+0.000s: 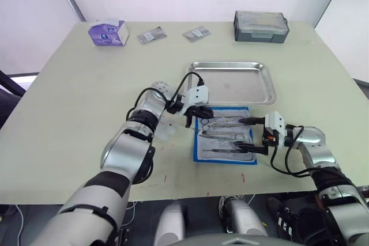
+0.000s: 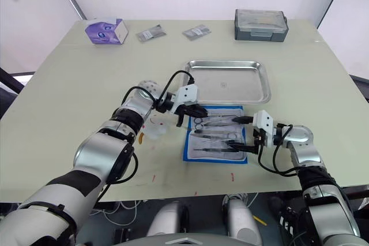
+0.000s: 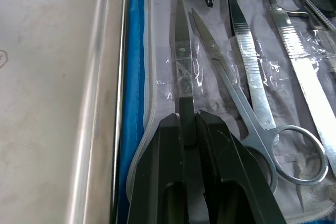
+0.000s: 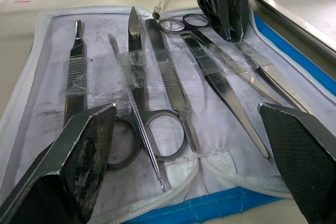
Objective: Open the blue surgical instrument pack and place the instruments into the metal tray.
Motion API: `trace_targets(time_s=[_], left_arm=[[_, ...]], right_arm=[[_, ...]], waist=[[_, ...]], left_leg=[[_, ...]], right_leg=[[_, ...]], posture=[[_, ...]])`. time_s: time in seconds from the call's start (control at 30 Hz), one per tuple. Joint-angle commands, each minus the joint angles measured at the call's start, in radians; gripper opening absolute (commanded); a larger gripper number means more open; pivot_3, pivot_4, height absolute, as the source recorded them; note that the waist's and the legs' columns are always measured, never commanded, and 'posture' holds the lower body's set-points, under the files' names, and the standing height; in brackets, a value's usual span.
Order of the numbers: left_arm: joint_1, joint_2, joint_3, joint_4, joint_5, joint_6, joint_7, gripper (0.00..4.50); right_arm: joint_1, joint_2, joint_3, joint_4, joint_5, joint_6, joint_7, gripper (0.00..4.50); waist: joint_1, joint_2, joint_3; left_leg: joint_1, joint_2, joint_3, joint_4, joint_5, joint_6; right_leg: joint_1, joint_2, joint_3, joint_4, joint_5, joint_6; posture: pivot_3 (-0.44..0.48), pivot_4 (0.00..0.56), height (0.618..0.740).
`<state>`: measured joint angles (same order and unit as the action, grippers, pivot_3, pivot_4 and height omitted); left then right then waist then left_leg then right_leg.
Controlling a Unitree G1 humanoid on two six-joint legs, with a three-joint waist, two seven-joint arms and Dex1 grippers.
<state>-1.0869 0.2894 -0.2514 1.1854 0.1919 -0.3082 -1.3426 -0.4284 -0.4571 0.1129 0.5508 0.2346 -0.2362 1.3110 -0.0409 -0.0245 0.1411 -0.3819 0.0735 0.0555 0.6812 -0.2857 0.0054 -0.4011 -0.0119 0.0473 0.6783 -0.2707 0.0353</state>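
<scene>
The blue surgical instrument pack lies unfolded on the table, just in front of the empty metal tray. Several instruments lie side by side on its white lining, held under clear strips. Among them are scissors and flat forceps. My left gripper is at the pack's far left corner, shut on a slim flat instrument that still lies along the lining beside the tray's rim. My right gripper is at the pack's right edge, its fingers spread wide open over the handle ends, holding nothing.
Along the table's far edge stand a purple tissue box, two small grey sachets and a grey lidded box. A crumpled piece of clear wrapping lies left of the pack, under my left forearm.
</scene>
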Motion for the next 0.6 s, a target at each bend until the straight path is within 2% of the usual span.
trace_targets(time_s=[0.03,0.2,0.6], left_arm=[[-0.009,0.018,-0.025,-0.022,0.018,0.018,-0.044,0.04],[-0.025,0.039,-0.036,-0.067,0.019,0.057,-0.086,0.04],[-0.012,0.068,-0.038,-0.153,0.003,0.114,-0.097,0.04]], right_arm=[[0.027,0.008,0.056,0.036,-0.062,0.022,-0.004,4.5],[0.028,0.007,0.061,0.037,-0.065,0.031,-0.004,4.5],[0.032,0.006,0.066,0.034,-0.069,0.045,-0.006,4.5]], waist=[[-0.001,0.0,0.0],[-0.002,0.0,0.0],[-0.002,0.0,0.0]], left_leg=[[0.0,0.0,0.0,0.0,0.0,0.0],[0.0,0.0,-0.003,0.0,0.0,0.0],[0.0,0.0,-0.005,-0.001,0.0,0.0]], right_leg=[[0.0,0.0,0.0,0.0,0.0,0.0],[0.0,0.001,0.0,0.0,0.0,-0.001],[0.0,0.002,0.0,0.0,0.0,-0.001]], posture=[[0.0,0.15,0.731],[0.0,0.15,0.731],[0.0,0.15,0.731]])
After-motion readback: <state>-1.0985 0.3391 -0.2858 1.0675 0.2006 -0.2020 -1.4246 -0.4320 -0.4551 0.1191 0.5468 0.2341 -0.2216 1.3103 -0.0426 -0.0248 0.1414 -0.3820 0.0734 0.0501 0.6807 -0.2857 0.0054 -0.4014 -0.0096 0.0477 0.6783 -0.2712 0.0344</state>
